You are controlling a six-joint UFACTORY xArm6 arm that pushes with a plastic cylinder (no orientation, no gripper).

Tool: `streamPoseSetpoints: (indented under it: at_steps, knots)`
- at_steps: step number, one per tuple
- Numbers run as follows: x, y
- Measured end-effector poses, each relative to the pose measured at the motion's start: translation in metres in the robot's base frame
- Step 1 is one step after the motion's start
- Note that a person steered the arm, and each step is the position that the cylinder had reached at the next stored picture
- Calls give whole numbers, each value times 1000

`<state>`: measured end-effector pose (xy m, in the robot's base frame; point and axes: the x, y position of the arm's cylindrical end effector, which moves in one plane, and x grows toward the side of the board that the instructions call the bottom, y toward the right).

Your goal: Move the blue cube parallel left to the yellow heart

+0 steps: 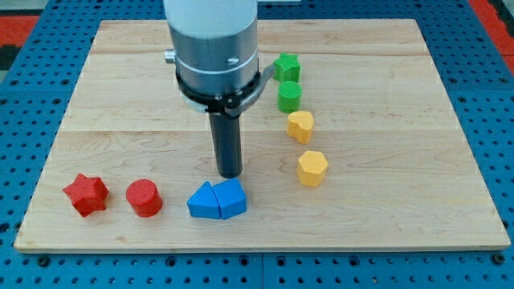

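Observation:
The blue cube (232, 199) lies near the view's bottom centre on the wooden board (120, 96), touching a blue triangular block (203, 201) on its left. My tip (230, 175) stands just above the blue cube's top edge, very close to it or touching it. The yellow heart (300, 126) lies up and to the right of the tip, about a third of the board's height above the blue cube. The arm's grey body hides part of the board's top centre.
A yellow hexagon block (312, 168) lies just below the heart. A green cylinder (290, 97) and a green star (287, 67) stand in a column above the heart. A red star (86, 195) and a red cylinder (144, 198) lie at the bottom left.

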<state>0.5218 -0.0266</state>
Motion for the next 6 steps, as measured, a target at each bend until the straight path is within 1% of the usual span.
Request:
streamPoseSetpoints:
  at_steps: [1, 2, 3, 5, 6]
  knots:
    - [22, 77]
    - [73, 73]
    - [74, 3]
    - [-33, -25]
    - [-44, -28]
